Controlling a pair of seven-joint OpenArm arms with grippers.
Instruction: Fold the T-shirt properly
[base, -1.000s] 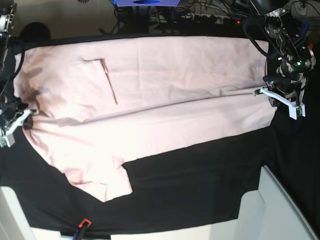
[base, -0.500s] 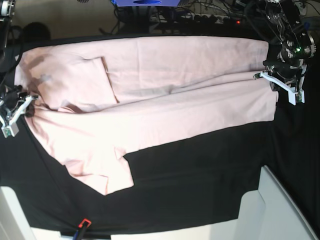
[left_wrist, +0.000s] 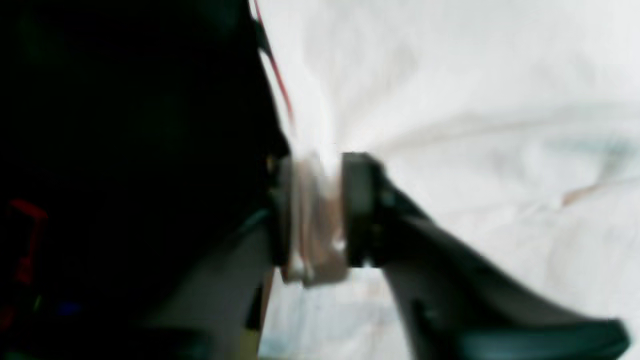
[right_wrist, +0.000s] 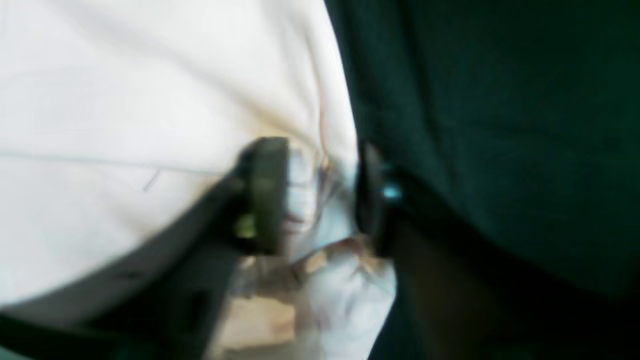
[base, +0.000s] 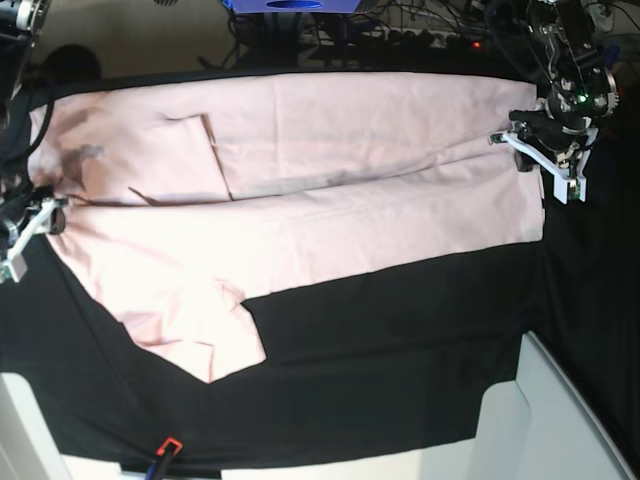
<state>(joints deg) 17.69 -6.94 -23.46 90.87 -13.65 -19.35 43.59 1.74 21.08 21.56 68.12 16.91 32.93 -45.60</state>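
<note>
A: Checking the T-shirt (base: 330, 200): it lies flat lengthwise across the black cloth (base: 400, 370), plain side up. The near long edge looks turned over the middle, and one sleeve (base: 200, 340) sticks out toward the camera.

B: How will it handle?

A: My read is light, thin and fully limp. It has no stiffness, so it will sag and crease wherever it isn't supported. Cotton on cloth should drag rather than slide, so lift before moving it. It isn't fragile, but a one-sided pull will skew the fold.

B: Where should it be held?

A: At the two ends of the same edge, one tool per end, pinching hem or seam where the layers are thickest. Keep it taut between them. Both tools are already at opposite ends.

B: What are the tools doing?

A: The left tool (left_wrist: 315, 210) is at the far-right end in the base view. Its jaws are partly apart with a wad of fabric between the pads. The picture is too blurred to say whether it grips.

B: And the right?

A: The right tool (right_wrist: 322, 195) is at the shirt's edge, right where it meets the black cloth. Its jaws stand a bit wider, with crumpled cloth in the gap. I can't tell whether it's pinched or loose.

B: Any risk?

A: Grabbing one layer only, or catching the black cloth along with it.
</note>
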